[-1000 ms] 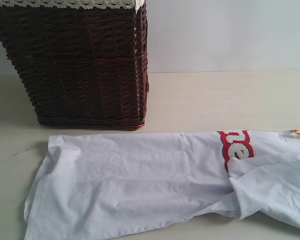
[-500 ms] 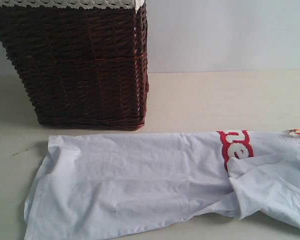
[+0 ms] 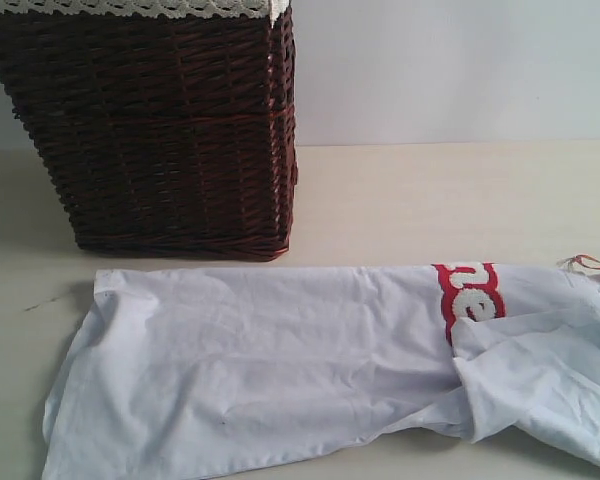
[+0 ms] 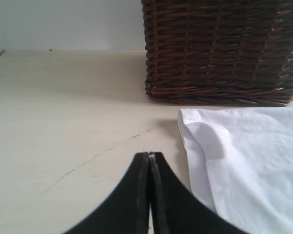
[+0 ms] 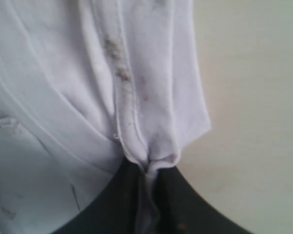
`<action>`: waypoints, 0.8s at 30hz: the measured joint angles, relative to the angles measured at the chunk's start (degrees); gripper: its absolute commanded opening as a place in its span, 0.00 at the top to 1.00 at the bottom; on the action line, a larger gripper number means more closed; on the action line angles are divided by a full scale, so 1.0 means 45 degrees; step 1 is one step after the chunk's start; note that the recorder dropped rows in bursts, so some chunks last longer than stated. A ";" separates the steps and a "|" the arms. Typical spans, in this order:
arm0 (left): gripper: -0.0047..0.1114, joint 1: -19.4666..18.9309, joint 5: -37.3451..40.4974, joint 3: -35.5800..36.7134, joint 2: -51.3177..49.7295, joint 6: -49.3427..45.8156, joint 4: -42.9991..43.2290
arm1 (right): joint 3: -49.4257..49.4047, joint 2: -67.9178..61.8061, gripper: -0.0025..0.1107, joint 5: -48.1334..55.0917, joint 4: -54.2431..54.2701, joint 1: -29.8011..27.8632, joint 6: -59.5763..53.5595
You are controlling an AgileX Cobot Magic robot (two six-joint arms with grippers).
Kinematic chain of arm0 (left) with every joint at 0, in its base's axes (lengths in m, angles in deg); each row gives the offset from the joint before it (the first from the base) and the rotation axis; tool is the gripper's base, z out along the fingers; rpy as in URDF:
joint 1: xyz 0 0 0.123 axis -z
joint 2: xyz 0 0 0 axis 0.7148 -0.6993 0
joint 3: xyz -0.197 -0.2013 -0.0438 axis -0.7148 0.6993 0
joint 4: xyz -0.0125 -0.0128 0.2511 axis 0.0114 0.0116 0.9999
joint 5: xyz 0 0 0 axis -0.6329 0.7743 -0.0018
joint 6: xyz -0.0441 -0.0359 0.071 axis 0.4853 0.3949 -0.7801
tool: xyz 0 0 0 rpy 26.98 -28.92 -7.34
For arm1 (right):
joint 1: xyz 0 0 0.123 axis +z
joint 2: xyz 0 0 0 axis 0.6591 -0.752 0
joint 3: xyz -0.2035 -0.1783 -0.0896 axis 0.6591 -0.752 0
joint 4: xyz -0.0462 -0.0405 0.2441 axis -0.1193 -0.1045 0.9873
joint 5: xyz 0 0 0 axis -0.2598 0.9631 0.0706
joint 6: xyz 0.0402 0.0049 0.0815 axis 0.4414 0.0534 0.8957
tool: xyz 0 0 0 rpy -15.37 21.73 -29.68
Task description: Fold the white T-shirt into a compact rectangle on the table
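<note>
Shifted slightly since before, the white T-shirt [image 3: 280,370] sits pinched in my right gripper [image 5: 147,165], its lettering [image 3: 472,298] half-covered, my left gripper [image 4: 150,156] pressed together.

Shirt [image 3: 260,370]: lies spread on the table [image 3: 430,200], running from 8 o'clock to 4 o'clock, with its right end cut off by the frame edge. The cloth is lightly creased, and the end at 8 o'clock is rumpled.

Lettering [image 3: 470,297]: white outlined in red, between 3 and 4 o'clock. Only part is visible, because a loose fold [image 3: 540,370] at 4 o'clock lies over its lower portion.

Tag [image 3: 588,262]: orange-red, at 3 o'clock on the shirt's far edge.

Basket [image 3: 160,130]: dark wicker, upright on the table at 10 o'clock. It is near the shirt's far edge but apart from it, with a strip of bare table between them. A white lace liner [image 3: 130,8] shows along its rim at 11 o'clock.

Wall [image 3: 450,70]: plain and pale, at 1 o'clock behind the table.
</note>
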State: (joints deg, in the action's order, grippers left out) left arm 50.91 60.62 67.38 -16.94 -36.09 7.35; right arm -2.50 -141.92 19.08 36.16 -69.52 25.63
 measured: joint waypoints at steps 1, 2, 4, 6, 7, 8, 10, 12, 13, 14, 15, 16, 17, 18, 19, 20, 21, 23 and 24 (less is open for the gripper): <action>0.96 0.0000 0.0000 0.0000 0.0000 0.0000 0.0000 | 0.0000 0.0065 0.98 0.0026 0.0037 0.0000 -0.0019; 0.96 0.0000 0.0000 0.0000 0.0000 0.0000 0.0000 | -0.0026 0.0137 0.98 0.0060 0.0066 0.0024 -0.0019; 0.96 0.0000 0.0000 0.0000 0.0000 0.0000 0.0000 | -0.0187 0.0421 0.98 0.0174 0.0066 0.0105 -0.0019; 0.96 0.0000 0.0000 0.0000 0.0000 0.0000 0.0000 | -0.0219 0.1004 0.98 0.0392 -0.0055 0.0131 -0.0019; 0.96 0.0000 0.0000 0.0000 0.0000 0.0000 0.0000 | -0.0240 0.1419 0.98 0.0499 -0.0135 0.0154 0.0038; 0.96 0.0000 0.0000 0.0000 0.0000 0.0000 0.0000 | -0.0181 0.1766 0.98 0.0663 -0.0207 0.0158 0.0155; 0.96 0.0000 0.0000 0.0000 0.0000 0.0000 0.0000 | 0.0096 0.2613 0.98 0.1184 -0.0312 0.0179 0.0519; 0.96 0.0000 0.0000 0.0013 0.0000 0.0000 0.0000 | 0.0448 0.3294 0.98 0.1672 -0.0256 0.0204 0.0814; 0.96 0.0000 0.0000 0.0013 0.0000 0.0000 0.0000 | 0.0666 0.3645 0.98 0.1956 -0.0116 0.0237 0.0905; 0.96 0.0000 0.0000 0.0006 0.0000 0.0000 0.0000 | 0.0841 0.3971 0.98 0.2190 -0.0025 0.0293 0.0969; 0.96 0.0000 0.0000 0.0006 0.0000 0.0000 0.0000 | 0.1048 0.4289 0.98 0.2480 0.0077 0.0452 0.1071; 0.96 0.0000 0.0000 0.0006 0.0000 0.0000 0.0000 | 0.1250 0.4602 0.98 0.2710 0.0143 0.0679 0.1198; 0.96 0.0000 0.0000 0.0006 0.0000 0.0000 0.0000 | 0.1407 0.4843 0.98 0.2875 0.0198 0.0991 0.1346; 0.96 0.0000 0.0000 0.0006 0.0000 0.0000 0.0000 | 0.1643 0.5116 0.98 0.3079 0.0237 0.1378 0.1485; 0.96 0.0000 0.0000 0.0006 0.0000 0.0000 0.0000 | 0.1854 0.5354 0.98 0.3287 0.0265 0.1828 0.1654; 0.96 0.0000 0.0000 0.0006 0.0000 0.0000 0.0000 | 0.2036 0.5523 0.98 0.3439 0.0284 0.2216 0.1799; 0.96 0.0000 0.0000 0.0006 0.0000 0.0000 0.0000 | 0.2280 0.5698 0.98 0.3525 0.0316 0.2733 0.2032; 0.96 0.0000 0.0000 0.0006 0.0000 0.0000 0.0000 | 0.2709 0.5914 0.98 0.3595 0.0339 0.3721 0.2539; 0.96 0.0000 0.0000 0.0006 0.0000 0.0000 0.0000 | 0.2953 0.5961 0.98 0.3605 0.0369 0.4296 0.2840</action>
State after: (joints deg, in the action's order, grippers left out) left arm 50.91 60.62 67.41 -16.94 -36.09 7.35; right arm 10.79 -115.10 35.30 37.82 -50.19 38.41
